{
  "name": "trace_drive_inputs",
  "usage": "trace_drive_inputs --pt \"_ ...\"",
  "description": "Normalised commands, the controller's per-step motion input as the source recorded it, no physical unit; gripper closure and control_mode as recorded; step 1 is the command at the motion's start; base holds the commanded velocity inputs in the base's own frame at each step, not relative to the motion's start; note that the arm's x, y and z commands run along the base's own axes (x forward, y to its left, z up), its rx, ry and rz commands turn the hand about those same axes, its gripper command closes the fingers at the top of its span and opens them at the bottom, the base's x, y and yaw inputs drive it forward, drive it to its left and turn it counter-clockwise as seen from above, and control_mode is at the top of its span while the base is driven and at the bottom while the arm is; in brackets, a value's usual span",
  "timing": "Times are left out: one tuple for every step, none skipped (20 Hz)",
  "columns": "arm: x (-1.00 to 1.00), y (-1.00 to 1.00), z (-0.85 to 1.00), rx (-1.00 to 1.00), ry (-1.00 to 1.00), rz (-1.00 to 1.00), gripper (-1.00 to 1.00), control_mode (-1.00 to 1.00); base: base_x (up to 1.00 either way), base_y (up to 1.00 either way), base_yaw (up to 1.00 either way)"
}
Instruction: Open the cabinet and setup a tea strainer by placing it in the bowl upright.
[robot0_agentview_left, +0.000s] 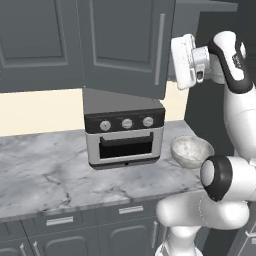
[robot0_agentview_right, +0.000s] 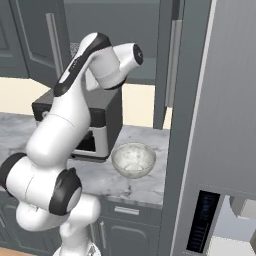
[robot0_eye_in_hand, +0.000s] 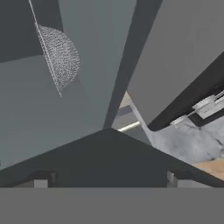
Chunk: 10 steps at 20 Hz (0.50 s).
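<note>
Nearest, found the low cabinets (robot0_agentview_left: 65, 225) under the front edge of the marble table (robot0_agentview_left: 45, 170). Spotted the bowl (robot0_agentview_left: 191, 150) upright on that table toward its right end, just beside the toaster oven (robot0_agentview_left: 125, 132) and apart from it. Saw the same bowl (robot0_agentview_right: 133, 159) in the right base view, with nothing inside it, between the oven (robot0_agentview_right: 95, 130) and the tall grey fridge (robot0_agentview_right: 225, 125).

Higher and farther back, noted the cabinet (robot0_agentview_left: 127, 45) with its door swung out over the oven, the long silver handle (robot0_agentview_left: 160, 47) near the door's free edge. Found the arm raised to that height, its white hand just beside that edge.

Through the hand view, made out both fingertips (robot0_eye_in_hand: 41, 181) set wide apart with nothing between them, so logged the jaws as released. Beyond them, deep in the cabinet (robot0_eye_in_hand: 87, 96), picked out the tea strainer (robot0_eye_in_hand: 61, 57), a domed mesh with a thin rim, lying against a grey inner surface. Could not tell whether that surface was the shelf or a wall, given the tilted view. Judged the strainer well apart from the fingertips.
</note>
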Motion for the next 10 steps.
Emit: trace_drive_inputs --pt "0.09 0.36 -0.01 0.0 0.0 0.14 -1.0 -1.0 0.0 0.0 0.0" --pt "0.08 0.41 -0.03 0.0 0.0 0.15 -1.0 -1.0 0.0 0.0 0.0" --pt "0.07 0.42 -0.01 0.0 0.0 0.16 -1.0 -1.0 0.0 0.0 0.0" --pt "0.05 0.43 -0.01 0.0 0.0 0.17 -1.0 -1.0 0.0 0.0 0.0" --pt "0.0 0.4 0.0 0.0 0.0 0.17 -1.0 -1.0 0.0 0.0 0.0" --pt "0.0 0.39 0.0 0.0 0.0 0.19 -1.0 -1.0 0.0 0.0 0.0" --pt "0.0 0.36 0.0 0.01 0.0 0.2 -1.0 -1.0 0.0 0.0 0.0" --pt "-0.02 0.34 0.0 0.01 0.0 0.22 -1.0 -1.0 0.0 0.0 0.0" --pt "-0.09 0.34 0.0 0.01 0.01 0.22 -1.0 -1.0 0.0 0.0 0.0" --pt "-0.3 0.38 0.0 0.0 0.0 0.23 -1.0 -1.0 0.0 0.0 0.0"
